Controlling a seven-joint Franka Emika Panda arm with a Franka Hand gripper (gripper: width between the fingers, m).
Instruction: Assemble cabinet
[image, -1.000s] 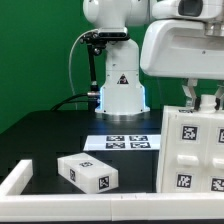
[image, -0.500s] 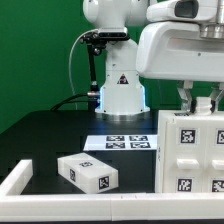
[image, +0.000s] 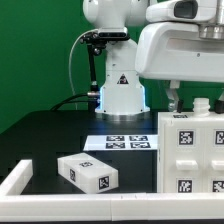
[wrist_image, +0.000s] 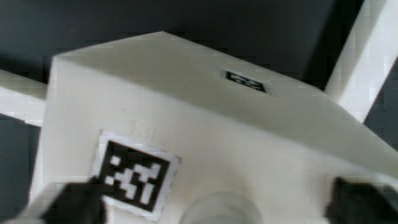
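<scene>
The large white cabinet body (image: 190, 155) with black-and-white tags stands at the exterior view's right. My gripper (image: 190, 106) hangs right above its top edge, jaws spread wide, holding nothing. In the wrist view the gripper (wrist_image: 217, 205) looks down on the cabinet body (wrist_image: 214, 110). One dark fingertip (wrist_image: 71, 202) sits beside a tag and the other at the opposite side. A smaller white tagged piece (image: 88, 172) lies on the black table at the exterior view's left front.
The marker board (image: 125, 141) lies flat in front of the white robot base (image: 120, 90). A white frame edge (image: 14, 181) runs along the front left corner. A green wall stands behind.
My gripper has barely moved, but its jaws have opened wider. The cabinet body has shifted slightly left and down; the small piece has not moved.
</scene>
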